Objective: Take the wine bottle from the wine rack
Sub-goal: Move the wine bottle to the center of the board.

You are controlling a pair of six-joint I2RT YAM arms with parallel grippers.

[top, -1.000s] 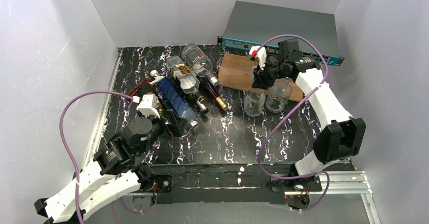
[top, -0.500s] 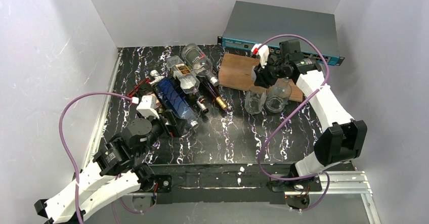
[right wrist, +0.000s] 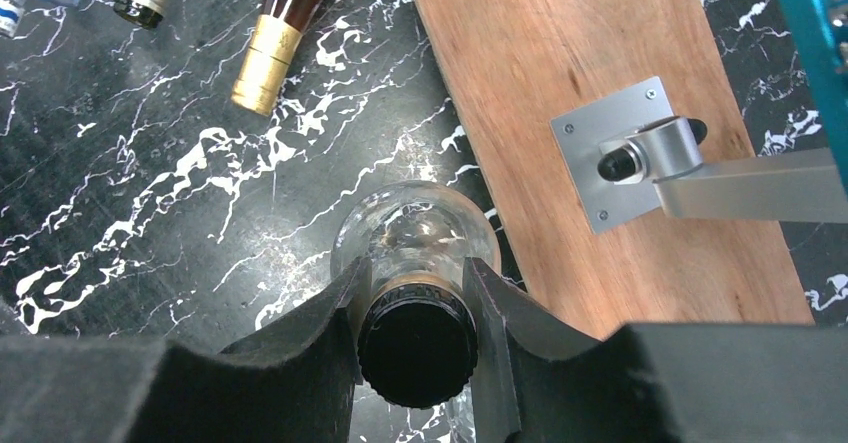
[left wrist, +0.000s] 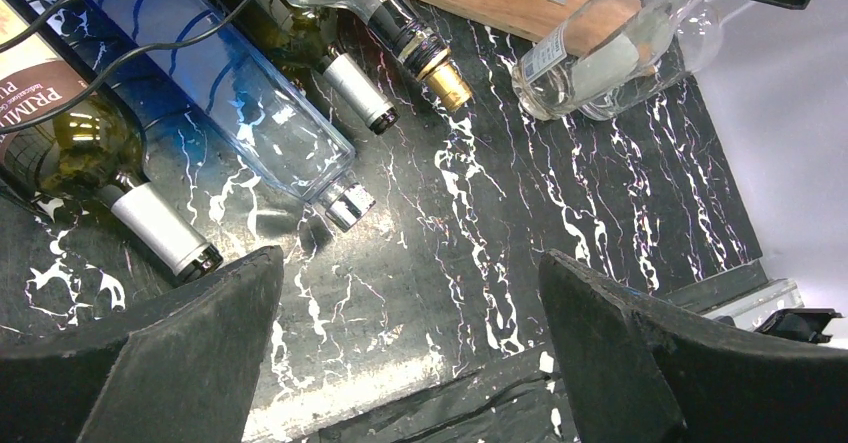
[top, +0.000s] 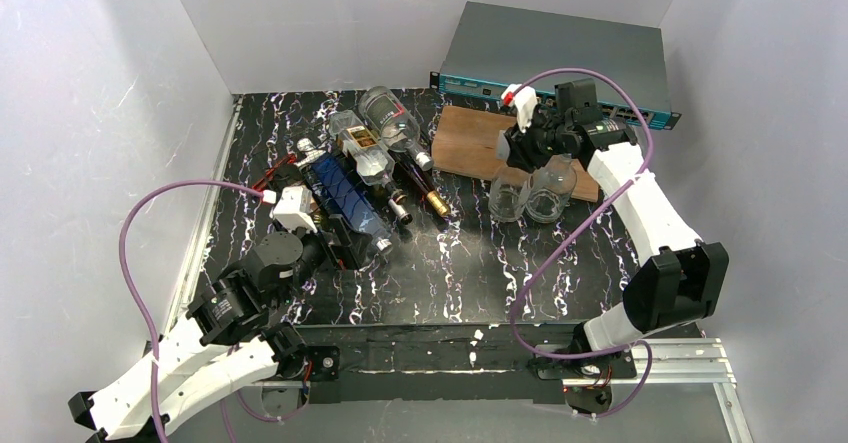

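Observation:
My right gripper [right wrist: 415, 268] is shut on the neck of a clear wine bottle [top: 509, 195] just under its black cap [right wrist: 417, 351]. The bottle leans slightly on the black marbled table, touching the near edge of the wooden board [right wrist: 590, 83] and well right of the wine rack [left wrist: 120, 60]. On the rack's thin black wire lie a blue square bottle [top: 345, 198], a green labelled bottle [left wrist: 70, 133] and a gold-foiled dark bottle [top: 425, 188]. My left gripper [left wrist: 408, 258] hovers open over bare table by the rack's near end.
A second clear bottle [top: 552, 185] stands right beside the held one. The board carries a metal bracket [right wrist: 625, 148]. A grey box with a blue front [top: 560, 53] sits behind it. White walls close in left, back and right.
My right gripper has shifted slightly right and back, tipping the held bottle's top toward the board. The left arm has not moved.

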